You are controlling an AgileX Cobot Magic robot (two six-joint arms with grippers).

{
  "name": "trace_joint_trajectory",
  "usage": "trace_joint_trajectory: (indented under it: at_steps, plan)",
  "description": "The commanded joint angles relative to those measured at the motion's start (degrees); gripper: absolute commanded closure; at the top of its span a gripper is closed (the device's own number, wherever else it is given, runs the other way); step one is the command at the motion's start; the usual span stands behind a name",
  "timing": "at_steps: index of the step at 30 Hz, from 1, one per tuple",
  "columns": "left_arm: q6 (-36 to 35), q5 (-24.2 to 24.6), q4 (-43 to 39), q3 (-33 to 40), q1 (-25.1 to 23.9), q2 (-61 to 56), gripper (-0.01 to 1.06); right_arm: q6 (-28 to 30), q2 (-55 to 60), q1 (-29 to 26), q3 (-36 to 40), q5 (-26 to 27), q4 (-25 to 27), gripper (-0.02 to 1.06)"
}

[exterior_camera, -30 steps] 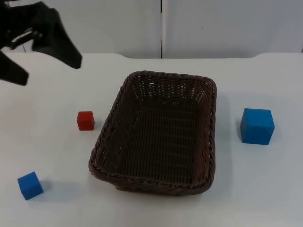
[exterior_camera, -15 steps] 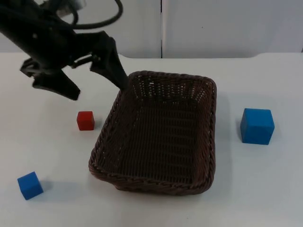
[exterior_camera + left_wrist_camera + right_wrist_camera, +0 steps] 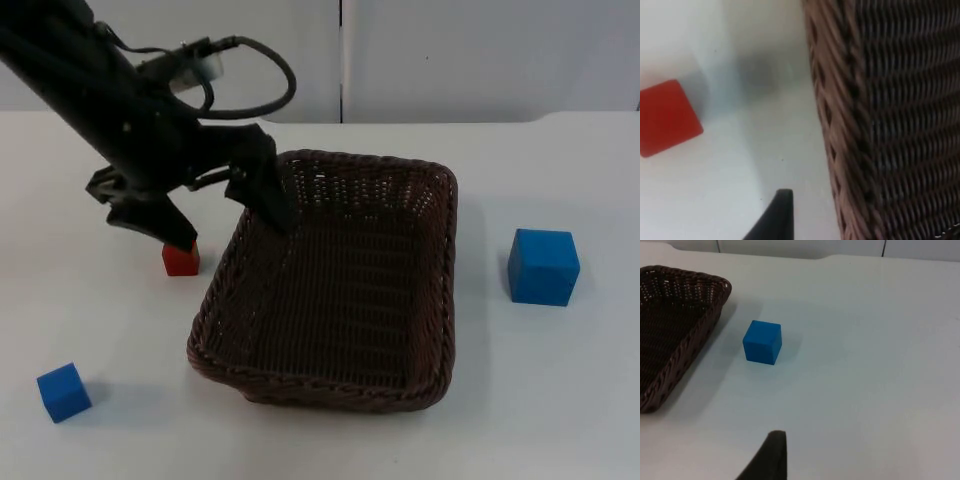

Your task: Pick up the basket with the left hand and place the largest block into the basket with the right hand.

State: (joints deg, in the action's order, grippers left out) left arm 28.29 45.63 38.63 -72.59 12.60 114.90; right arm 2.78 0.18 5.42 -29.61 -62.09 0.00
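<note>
Your left claw [image 3: 228,216] reaches down from the upper left, fingers spread wide astride the basket [image 3: 340,280]'s left rim, one inside, one beside the red block [image 3: 181,258]. The big blue block [image 3: 543,266] sits right of the basket on the surface [image 3: 560,400]. Your right claw's state I cannot tell.

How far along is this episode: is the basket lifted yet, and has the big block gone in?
Nothing is finished yet. The brown wicker basket sits on the white table, nothing inside. In hand: the left gripper is open, straddling the basket's left rim, one finger inside and one outside near the small red cube. Left: gripping and lifting, then the large blue cube, untouched right of the basket, must go in.
</note>
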Motion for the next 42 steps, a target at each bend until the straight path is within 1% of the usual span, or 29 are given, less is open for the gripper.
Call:
trace_joint_trajectory:
  at_steps: [1,4,5,8,10,13,19,20,22,23,24,25,28,29,32,33,34,36,37,42]
  plan:
    - [0.0,0.0,-0.5,-0.4,0.9,0.6,0.0,0.1,-0.2,-0.1,0.0,0.3,0.0,0.0]
    - [0.0,-2.5,-1.0,-0.4,2.4,2.1,0.0,0.1,-0.2,-0.1,0.0,0.3,0.0,0.0]
    - [0.0,-2.5,-1.0,-0.4,2.4,2.1,0.0,0.1,-0.2,-0.1,0.0,0.3,0.0,0.0]
    - [0.0,-4.8,-2.0,-0.4,3.9,3.9,0.0,0.1,-0.2,-0.1,0.0,0.3,0.0,0.0]
    - [-0.1,-5.0,-2.0,-0.4,4.1,4.0,0.0,0.1,-0.2,-0.1,0.0,0.3,0.0,0.0]
    - [-0.2,-7.2,-1.8,-0.4,5.1,5.5,0.0,0.1,-0.2,-0.1,0.0,0.3,0.0,0.0]
    - [-0.2,-8.4,-1.9,-0.4,5.5,7.0,0.0,-0.3,-0.2,-0.1,0.0,0.3,0.0,0.0]
    - [-0.2,-8.9,-2.1,-0.4,5.5,7.1,0.03,-0.6,-0.2,-0.1,0.0,0.3,-0.4,0.0]
    - [-0.2,-9.1,-2.0,-0.4,5.5,7.1,0.11,-1.7,-0.2,-0.1,0.0,0.3,-1.2,0.0]
    - [-0.2,-9.1,-2.0,-0.4,5.5,7.1,0.18,-1.9,-0.2,-0.1,0.0,0.3,-1.3,0.0]
    - [-0.2,-9.1,-2.0,-0.4,5.5,7.1,0.18,-1.9,-0.2,-0.1,0.0,0.3,-1.3,0.0]
    - [-0.2,-9.1,-2.0,-0.4,5.5,7.1,0.26,-1.9,-0.2,-0.1,0.0,0.3,-1.3,0.0]
    - [-0.2,-8.9,-2.0,-0.3,5.5,7.1,0.43,-1.9,-0.2,-0.1,0.0,0.3,-1.3,0.0]
    - [-0.2,-8.9,-2.0,-0.3,5.5,7.1,0.43,-1.9,-0.2,-0.1,0.0,0.3,-1.3,0.0]
    - [-0.2,-8.7,-1.8,-0.3,5.5,7.1,0.66,-1.9,-0.2,-0.1,0.0,0.3,-1.3,0.0]
    - [-0.4,-8.7,-1.6,-0.3,5.5,7.1,0.81,-1.9,-0.2,-0.1,0.0,0.3,-1.3,0.0]
    - [-0.4,-8.7,-1.6,-0.3,5.5,7.1,0.81,-1.9,-0.2,-0.1,0.0,0.3,-1.3,0.0]
    - [-1.0,-8.7,-1.6,-0.3,5.5,7.1,0.98,-1.9,-0.2,-0.1,0.0,0.3,-1.3,0.0]
    - [-1.2,-8.8,-1.6,-0.3,5.5,7.1,1.05,-1.9,-0.2,-0.1,0.0,0.3,-1.3,0.0]
    - [-3.6,-8.7,-1.6,-0.3,5.5,6.8,1.05,-1.9,-0.2,-0.1,0.0,0.3,-1.3,0.0]
